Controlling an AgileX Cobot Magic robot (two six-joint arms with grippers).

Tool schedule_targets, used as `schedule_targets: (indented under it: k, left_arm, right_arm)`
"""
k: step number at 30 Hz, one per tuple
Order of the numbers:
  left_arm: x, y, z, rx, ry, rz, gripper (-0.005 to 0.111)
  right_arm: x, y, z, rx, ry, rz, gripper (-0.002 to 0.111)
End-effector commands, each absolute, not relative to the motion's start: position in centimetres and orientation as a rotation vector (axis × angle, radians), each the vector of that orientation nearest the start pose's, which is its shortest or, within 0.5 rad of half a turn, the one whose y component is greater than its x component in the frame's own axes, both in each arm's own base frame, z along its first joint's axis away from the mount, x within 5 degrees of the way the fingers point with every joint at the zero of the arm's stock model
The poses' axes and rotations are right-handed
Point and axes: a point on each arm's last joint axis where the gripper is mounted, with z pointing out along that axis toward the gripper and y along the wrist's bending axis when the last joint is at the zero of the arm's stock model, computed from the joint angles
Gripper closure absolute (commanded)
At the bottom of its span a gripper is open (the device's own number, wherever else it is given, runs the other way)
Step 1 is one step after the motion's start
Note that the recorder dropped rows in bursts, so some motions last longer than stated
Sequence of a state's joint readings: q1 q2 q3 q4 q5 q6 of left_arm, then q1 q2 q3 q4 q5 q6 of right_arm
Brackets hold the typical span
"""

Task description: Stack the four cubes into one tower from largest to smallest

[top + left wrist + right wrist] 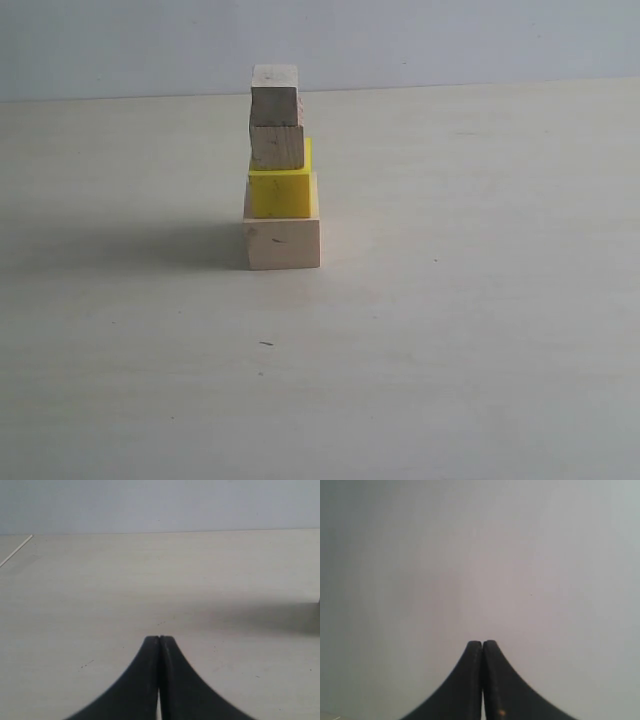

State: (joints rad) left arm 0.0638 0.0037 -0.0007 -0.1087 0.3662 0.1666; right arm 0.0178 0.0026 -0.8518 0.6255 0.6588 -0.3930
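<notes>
Seemingly last step done: tower [280, 170] stands on table [480, 300], slightly left of centre: large wooden cube [282, 243] at base, yellow cube [280, 192], medium wooden cube [277, 146], small wooden cube [275, 95] on top. My left gripper [159, 639] and right gripper [482, 643] both pressed together, empty. Next, I judge: no grasp, avoid nudging tower.

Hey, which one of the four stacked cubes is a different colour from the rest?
The bright yellow cube, second from the bottom, sitting on the largest pale wooden cube. The other three are all bare pale wood.
</notes>
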Motion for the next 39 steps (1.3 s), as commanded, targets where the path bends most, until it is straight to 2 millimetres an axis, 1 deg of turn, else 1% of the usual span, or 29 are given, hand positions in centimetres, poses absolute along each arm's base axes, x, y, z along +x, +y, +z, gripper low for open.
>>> schedule_targets:
  k: [1,19,22,24,27,32,34,36,39]
  left_arm:
    - [5.3,0.0,18.1,0.023,1.844,0.044,0.107]
    - [5.3,0.0,18.1,0.023,1.844,0.044,0.107]
    - [5.3,0.0,18.1,0.023,1.844,0.044,0.107]
    - [5.3,0.0,18.1,0.023,1.844,0.044,0.107]
    - [5.3,0.0,18.1,0.023,1.844,0.044,0.107]
    - [5.3,0.0,18.1,0.023,1.844,0.044,0.107]
    - [5.3,0.0,18.1,0.023,1.844,0.044,0.107]
    - [5.3,0.0,18.1,0.023,1.844,0.044,0.107]
    - [5.3,0.0,18.1,0.023,1.844,0.044,0.107]
  right_arm:
    - [-7.5,3.2,40.9,-0.259,1.195,0.346,0.108]
    - [-7.4,3.1,40.9,-0.266,1.192,0.332,0.108]
    - [-7.2,3.2,40.4,-0.285,1.24,0.315,0.108]
    - [-6.4,3.1,39.3,-0.307,1.326,0.272,0.108]
    - [-4.1,2.5,37.1,-0.251,1.435,0.224,0.108]
    - [0.2,1.5,33.1,-0.123,1.477,0.154,0.108]
    - [1.9,1.3,30.9,-0.107,1.534,0.14,0.108]
    - [3.0,1.2,28.7,-0.102,1.598,0.128,0.108]
    - [4.1,1.1,25.4,-0.118,1.695,0.092,0.108]
